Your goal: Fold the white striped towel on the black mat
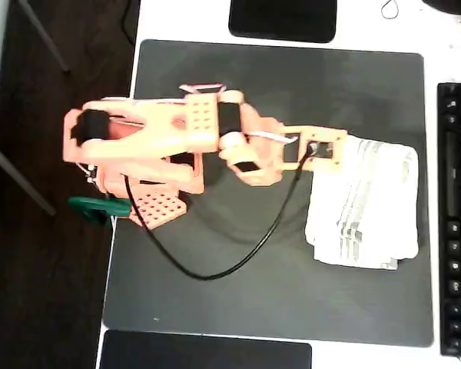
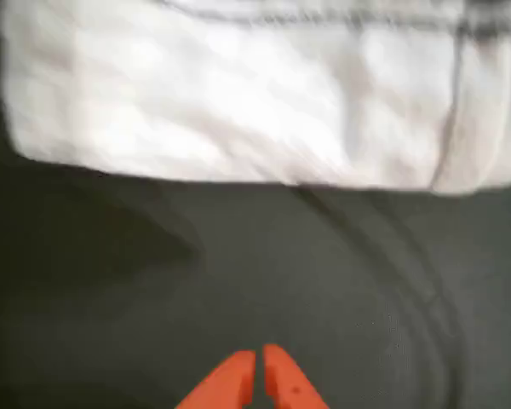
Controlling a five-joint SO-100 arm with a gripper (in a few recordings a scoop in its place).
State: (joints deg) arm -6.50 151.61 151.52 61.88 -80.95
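Apparently one towel (image 1: 365, 207), one mat (image 1: 238, 84).

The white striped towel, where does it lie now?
In the overhead view the white striped towel lies on the right part of the black mat, beside the keyboard.

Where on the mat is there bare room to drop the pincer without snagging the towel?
Bare black mat runs between its top edge and the arm, and along its bottom edge under the cable. Crowded: the right side, where the white striped towel lies, and the left, under the arm. In the wrist view the pincer sits over bare mat.
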